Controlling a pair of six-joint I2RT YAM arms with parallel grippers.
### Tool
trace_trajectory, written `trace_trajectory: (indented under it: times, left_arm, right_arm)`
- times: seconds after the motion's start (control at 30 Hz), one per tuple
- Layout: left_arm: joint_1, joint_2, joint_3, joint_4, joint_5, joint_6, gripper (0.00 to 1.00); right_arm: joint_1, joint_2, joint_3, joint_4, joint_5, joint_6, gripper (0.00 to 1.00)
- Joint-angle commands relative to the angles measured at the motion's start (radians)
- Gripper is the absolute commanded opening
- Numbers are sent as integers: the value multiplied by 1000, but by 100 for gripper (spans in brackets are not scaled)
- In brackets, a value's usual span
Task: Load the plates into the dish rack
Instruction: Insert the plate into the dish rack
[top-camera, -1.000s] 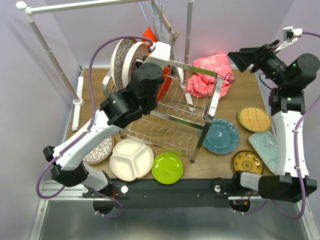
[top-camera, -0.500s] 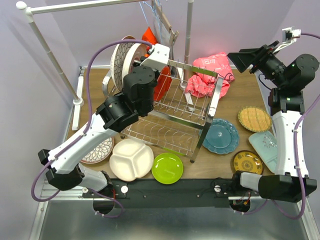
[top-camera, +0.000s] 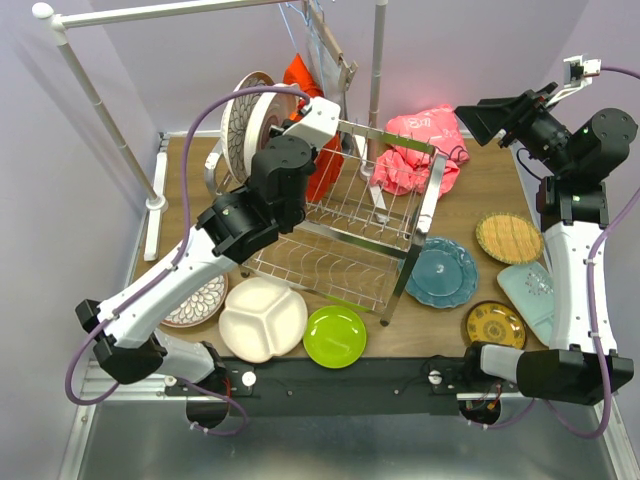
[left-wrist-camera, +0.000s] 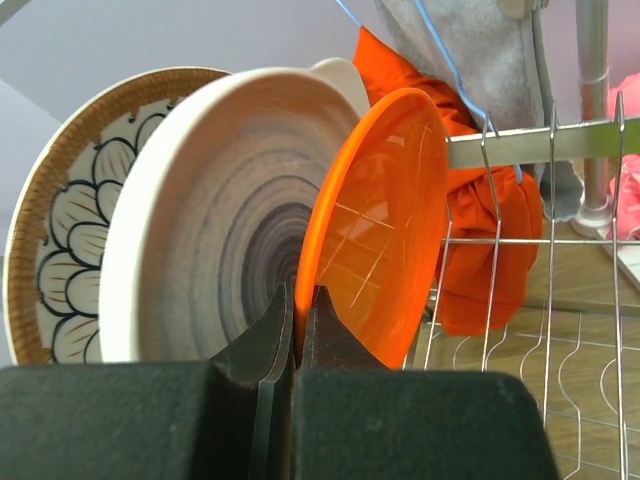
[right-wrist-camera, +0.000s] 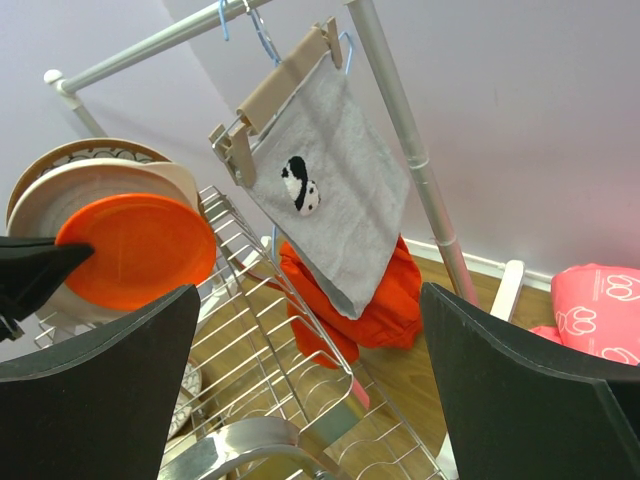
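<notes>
The steel dish rack (top-camera: 425, 205) stands mid-table. At the left end of its upper tier stand three plates on edge: a brown-rimmed floral one (left-wrist-camera: 60, 260), a grey-ringed white one (left-wrist-camera: 220, 230) and an orange one (left-wrist-camera: 385, 210). My left gripper (left-wrist-camera: 298, 310) is shut on the orange plate's lower rim; seen from above, the left gripper (top-camera: 288, 112) is by that stack. My right gripper (right-wrist-camera: 310, 290) hangs open and empty, high at the back right (top-camera: 480, 118). On the table lie a white divided plate (top-camera: 263, 318), a lime green plate (top-camera: 335, 336), a teal plate (top-camera: 441, 272) and several more.
A white-poled clothes rail (top-camera: 100, 110) crosses the back, with a grey towel (right-wrist-camera: 320, 190) clipped to a hanger. An orange-red cloth (top-camera: 325, 170) lies behind the rack and a pink cloth (top-camera: 420, 150) at the back right. Plates also lie along the right edge (top-camera: 509, 237).
My left arm's elbow has swung left and its wrist has shifted a little, still gripping the orange plate. The right arm has barely moved.
</notes>
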Motion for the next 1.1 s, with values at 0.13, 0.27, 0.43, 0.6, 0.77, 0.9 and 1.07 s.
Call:
trace_trajectory:
  times: [0.13,0.27,0.43,0.6,0.77,0.9,1.07]
  left_arm:
    - [19,-35,-41,32,32,18,0]
    - [20,-38,-52,26,40,10,0]
    - [20,-35,-49,14,29,-8,5]
    - [20,-27,-21,-3,18,-22,22]
    - [20,-15,25,-27,3,-36,33]
    - [20,-3,68,-41,4,-50,38]
    - [20,-3,141,-50,27,-71,40]
  right_arm:
    - [-4,-16,-14,-18,16,5,100]
    - [-4,-14,-13,-18,16,5,100]
    - [-5,-13,-13,-18,16,2,100]
    - [-5,-16,-14,-19,14,0,100]
    - [-5,-16,-16,-19,10,0,100]
    - [-7,-16,-14,-21,10,0,100]
    - [-5,-19,-19,-22,8,-3,100]
